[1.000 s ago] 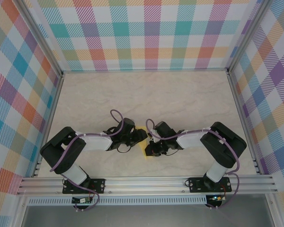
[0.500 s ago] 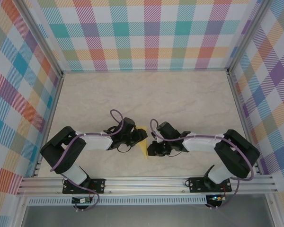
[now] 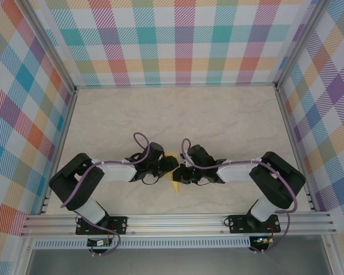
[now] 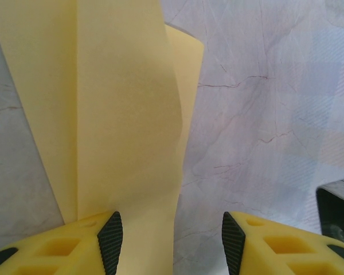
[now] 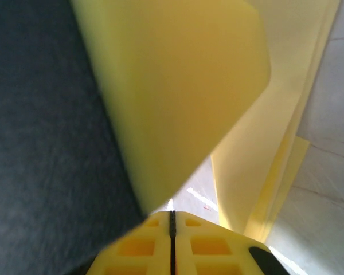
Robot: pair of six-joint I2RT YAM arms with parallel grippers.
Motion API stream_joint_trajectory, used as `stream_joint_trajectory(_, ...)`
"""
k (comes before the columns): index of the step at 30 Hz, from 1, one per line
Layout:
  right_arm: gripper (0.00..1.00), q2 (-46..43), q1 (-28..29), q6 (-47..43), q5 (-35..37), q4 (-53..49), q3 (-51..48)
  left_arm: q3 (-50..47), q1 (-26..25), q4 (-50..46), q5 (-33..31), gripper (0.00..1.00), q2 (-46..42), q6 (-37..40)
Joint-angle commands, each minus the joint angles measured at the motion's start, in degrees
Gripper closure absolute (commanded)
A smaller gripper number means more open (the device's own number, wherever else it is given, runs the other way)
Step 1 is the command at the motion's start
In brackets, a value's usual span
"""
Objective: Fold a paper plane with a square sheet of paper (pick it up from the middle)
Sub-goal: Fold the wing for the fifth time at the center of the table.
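Note:
The yellow paper (image 3: pixel 175 183) lies as a creased wedge on the table between my two grippers. In the left wrist view the folded paper (image 4: pixel 120 114) stretches away from me, its near end under the left finger (image 4: pixel 110 240) and partly between the jaws. My left gripper (image 4: pixel 172 243) (image 3: pixel 172 166) is open, resting low over the paper. My right gripper (image 5: pixel 172 220) (image 3: pixel 181 174) is shut, with nothing seen in its tips. The paper's layers (image 5: pixel 264 172) stay flat beside it.
The marble table (image 3: pixel 178 114) is walled by plaid panels on three sides. An aluminium rail (image 3: pixel 178 220) runs along the near edge at the arm bases. The left arm's dark body (image 5: pixel 40 143) sits close against the right gripper.
My right gripper has moved left and slightly forward, closer to the left gripper, and its elbow has drawn in. The left arm has stayed put.

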Motion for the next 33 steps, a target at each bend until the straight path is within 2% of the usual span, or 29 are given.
stream_joint_trajectory(1, 0.92, 2.45, 0.31, 3.17, -2.47, 6.80, -1.40, -1.14, 0.33, -7.33, -2.06, 0.48, 1.46, 0.09)
stream_joint_trajectory(11, 0.91, 4.61, 0.99, 2.09, -5.75, 8.93, -6.69, -1.22, 0.30, -7.50, -2.46, 0.48, 1.63, -0.49)
stream_joint_trajectory(24, 0.89, 0.58, 3.56, -5.75, -7.48, -5.35, -6.38, -1.43, 0.30, -7.59, -2.68, 0.48, 1.85, -1.38)
stream_joint_trajectory(28, 0.90, -2.18, 3.57, -5.71, -4.60, -8.43, -6.48, -1.14, 0.33, -7.99, -2.50, 0.48, 1.83, -1.79)
stream_joint_trajectory(33, 0.89, -10.74, 3.50, -4.05, 2.31, -10.68, -4.79, -1.47, 0.32, -6.63, -1.84, 0.48, 1.90, -6.26)
